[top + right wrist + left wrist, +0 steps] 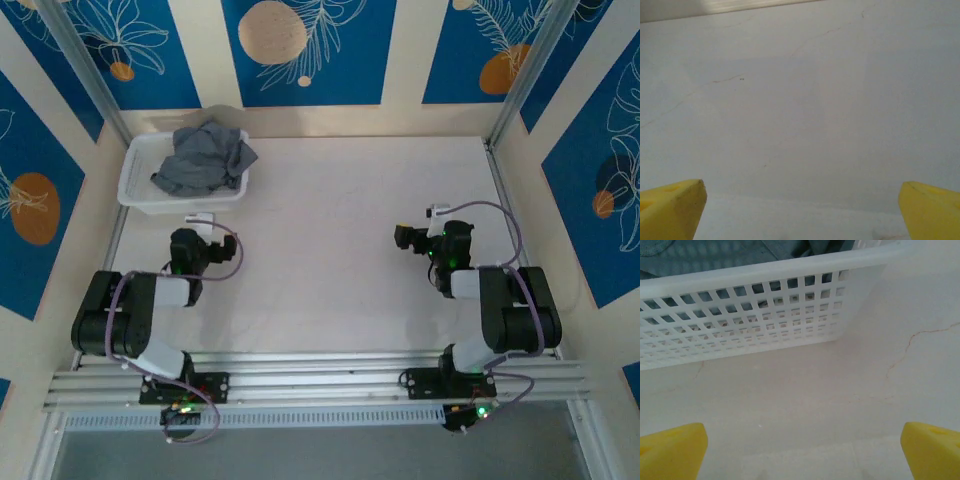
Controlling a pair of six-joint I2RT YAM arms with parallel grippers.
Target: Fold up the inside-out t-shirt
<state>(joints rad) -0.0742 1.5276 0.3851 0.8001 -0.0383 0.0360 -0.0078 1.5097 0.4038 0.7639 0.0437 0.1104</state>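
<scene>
Left hand (802, 450) spread wide, yellow fingers (675, 450) gripping nothing, poised low over the bench (815, 390) just in front of the white basket (765, 315) and its mesh wall. Right hand (802, 210) gaping as well, empty, well off to the basket's right above bare bench. The grey t-shirt (205, 160) sits crumpled in a heap inside the basket, bunched toward its right end.

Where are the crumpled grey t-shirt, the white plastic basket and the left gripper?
Slate-grey cloth t-shirt (205, 160): top view, middle of the heap.
White mesh-sided plastic basket (765, 271): left wrist view, near wall's rim.
Left gripper (802, 442): left wrist view, midway between its yellow fingertips.
</scene>
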